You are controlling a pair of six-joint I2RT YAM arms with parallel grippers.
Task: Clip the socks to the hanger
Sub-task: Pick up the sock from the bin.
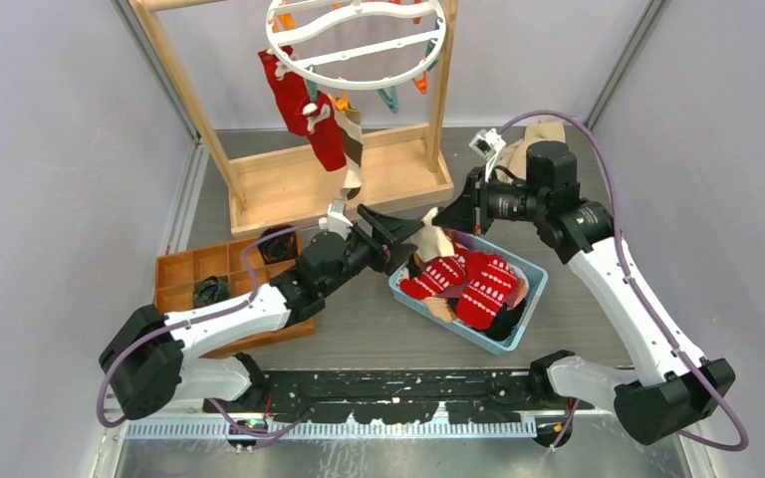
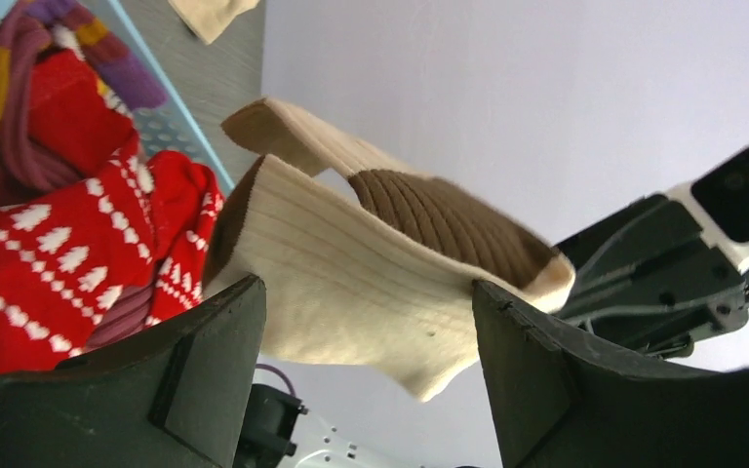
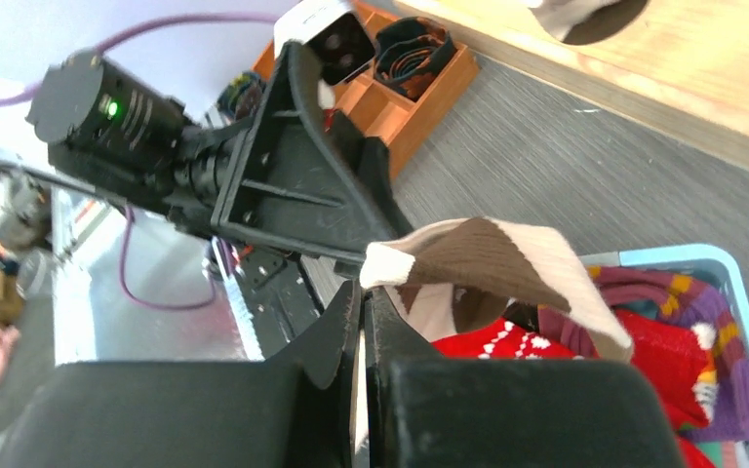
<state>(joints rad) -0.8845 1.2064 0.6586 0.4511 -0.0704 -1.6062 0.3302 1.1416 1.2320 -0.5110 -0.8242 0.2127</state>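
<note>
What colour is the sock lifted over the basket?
Cream with a ribbed brown patch; the sock shows best in left wrist view.

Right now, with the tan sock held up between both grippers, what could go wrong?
The right gripper pinches only an edge of the tan-and-brown sock, so it might slip and fall toward the basket. The left gripper is open around the sock, near the right gripper; closing may bump it. The sock hangs folded, so the left gripper may catch only one layer.
</note>
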